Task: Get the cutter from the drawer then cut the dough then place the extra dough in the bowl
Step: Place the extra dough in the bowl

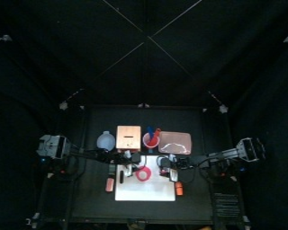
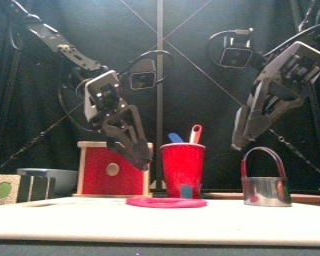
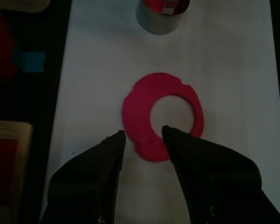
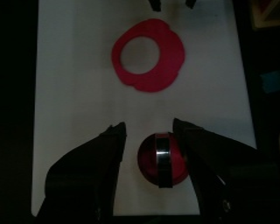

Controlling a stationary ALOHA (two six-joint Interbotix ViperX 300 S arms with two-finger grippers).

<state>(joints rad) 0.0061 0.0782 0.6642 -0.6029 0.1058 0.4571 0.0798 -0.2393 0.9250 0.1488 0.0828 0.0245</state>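
A red dough ring (image 3: pixel 146 122) lies on the white cutting board (image 3: pixel 95 79), seen too in the front view (image 2: pixel 167 202) and the top view (image 1: pixel 144 173). My left gripper (image 3: pixel 145 144) hangs open just above the ring's near edge (image 2: pixel 139 155). The round metal cutter (image 2: pixel 264 188) stands upright on the board's right part, with a red dough disc inside it (image 4: pixel 160 159). My right gripper (image 4: pixel 152 144) is open above the cutter, one jaw on each side, not touching it (image 2: pixel 243 135).
Behind the board stand the wooden box with its red drawer front (image 2: pixel 109 168), the red cup with the toy knives (image 2: pixel 183 165) and the blue-grey bowl (image 1: pixel 105 141). A pink tray (image 1: pixel 175 141) lies at the back right.
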